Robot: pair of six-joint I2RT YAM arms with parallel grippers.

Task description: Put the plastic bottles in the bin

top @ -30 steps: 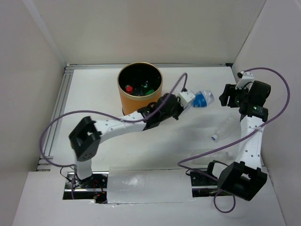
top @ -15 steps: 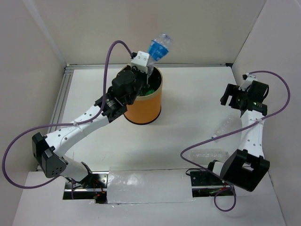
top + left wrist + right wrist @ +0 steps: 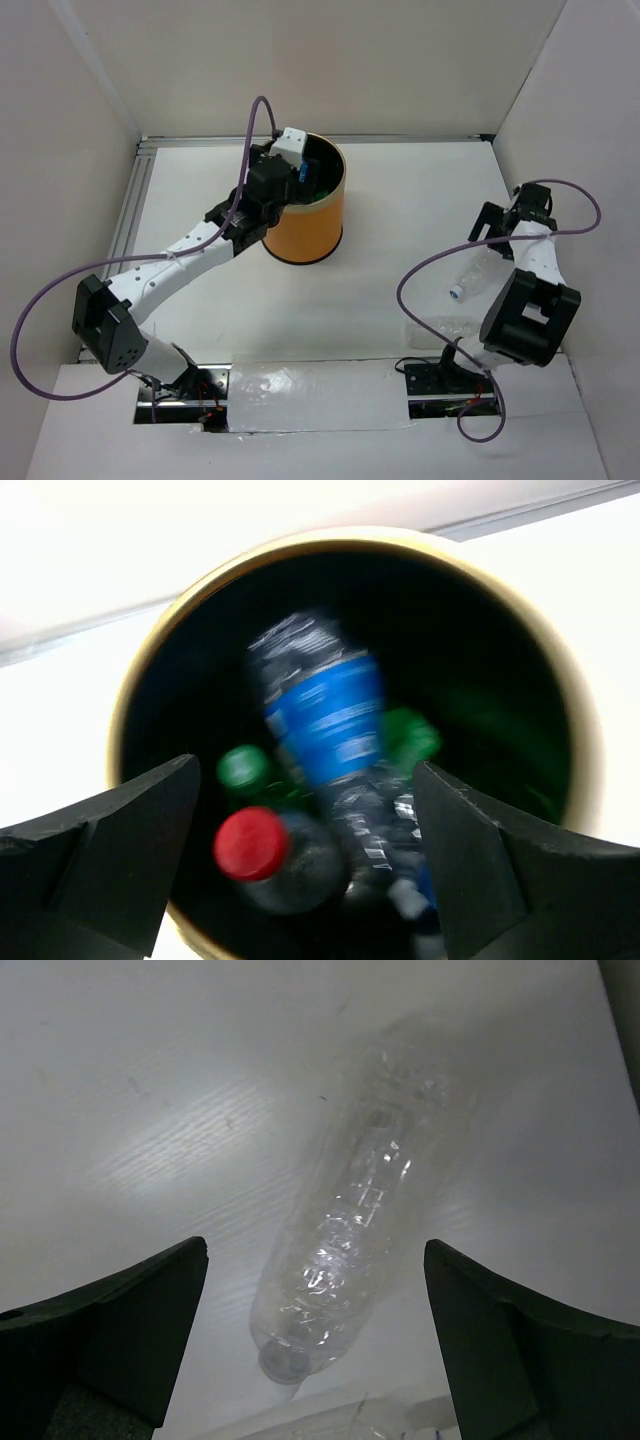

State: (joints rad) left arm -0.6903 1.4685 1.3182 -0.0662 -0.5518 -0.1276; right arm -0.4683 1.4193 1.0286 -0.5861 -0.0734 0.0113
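My left gripper (image 3: pixel 305 865) hangs open right over the bin (image 3: pixel 128 702), an orange cylinder (image 3: pixel 305 225) with a gold rim. Free of the fingers, a blue-labelled plastic bottle (image 3: pixel 325 715) shows blurred inside the bin's mouth. Beneath it lie a red-capped bottle (image 3: pixel 250 842) and green ones (image 3: pixel 242 770). At the right, my right gripper (image 3: pixel 315 1330) is open above a clear bottle (image 3: pixel 350 1245) lying on the table (image 3: pixel 475 272), its fingers wide on either side and not touching it.
A second clear bottle (image 3: pixel 445 327) lies near the right arm's base, its edge showing in the right wrist view (image 3: pixel 330 1422). White walls close in the table on the left, back and right. A metal rail (image 3: pixel 130 205) runs along the left edge.
My left arm swung the blue-labelled bottle from mid-table up over the bin and opened, letting it go into the bin. My right gripper opened wider and moved over the clear bottle.
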